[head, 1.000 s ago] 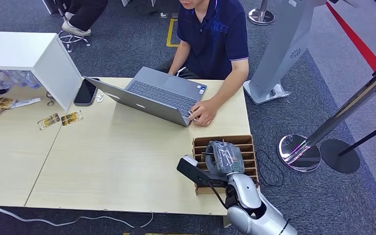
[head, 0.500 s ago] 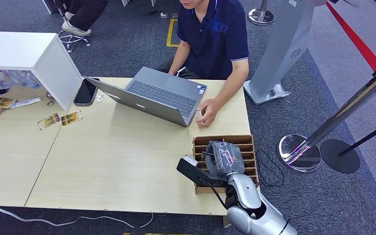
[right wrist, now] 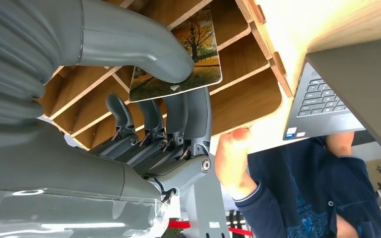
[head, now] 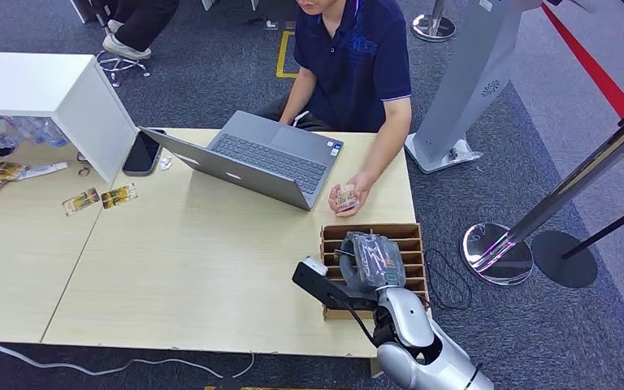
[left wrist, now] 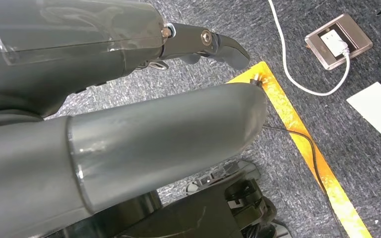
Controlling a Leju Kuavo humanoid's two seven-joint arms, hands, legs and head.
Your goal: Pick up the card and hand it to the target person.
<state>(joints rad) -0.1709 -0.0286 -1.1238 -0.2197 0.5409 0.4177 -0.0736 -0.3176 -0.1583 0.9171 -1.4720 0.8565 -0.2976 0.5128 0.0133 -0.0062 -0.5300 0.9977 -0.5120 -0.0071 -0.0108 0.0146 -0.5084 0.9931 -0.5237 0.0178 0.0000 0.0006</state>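
Pickup looks done: right hand (right wrist: pixel 144 124) pinches the card (right wrist: pixel 178 54) between thumb and fingers, right over the slotted rack (head: pixel 410 244). Handover's still left, person's hand (head: pixel 349 197) waits at 12 o'clock. Visible rack slots look empty. Left hand (left wrist: pixel 129 99) hangs down, empty.

From high on the body we look forward and down across the counter (head: pixel 195 268), with the seated person (head: pixel 349 57) at its far side. Our right wrist camera sits close behind the right robot hand (right wrist: pixel 144 119), turned over, facing the wooden rack (right wrist: pixel 238 94), laptop (right wrist: pixel 337 94) and that person, all shared with the head view. Our left wrist camera looks down past the left robot hand (left wrist: pixel 129 99) at carpeted floor (left wrist: pixel 297 44).
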